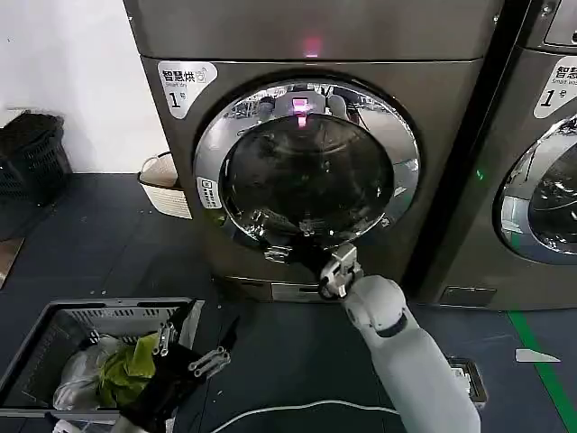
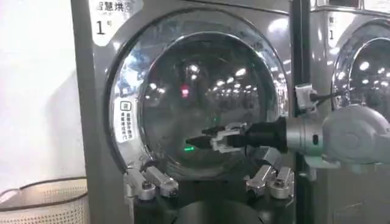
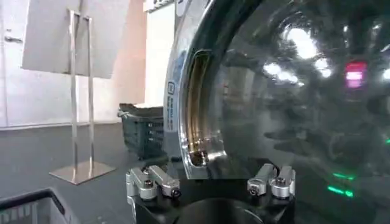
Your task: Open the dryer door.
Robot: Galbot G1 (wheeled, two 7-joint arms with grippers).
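Right gripper [image 1: 317,262] nearer, fingers spread, grasping nothing, at lower chrome rim of shut dryer door [image 1: 306,167]; recessed handle [image 3: 198,109] lies toward robot's left. Left gripper [image 2: 207,182] hangs back, fingers spread.

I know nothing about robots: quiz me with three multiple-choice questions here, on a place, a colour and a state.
1. The right gripper is: A) before the lower glass of the chrome-rimmed round dryer door; B) in a basket; C) on the floor.
2. The small indicator light above the door is: A) blue; B) pink; C) yellow.
3. The door is: A) wide open; B) removed; C) shut.
Answers: A, it hovers at the glass; B, it glows pink; C, the rim lies against the bronze-grey dryer.
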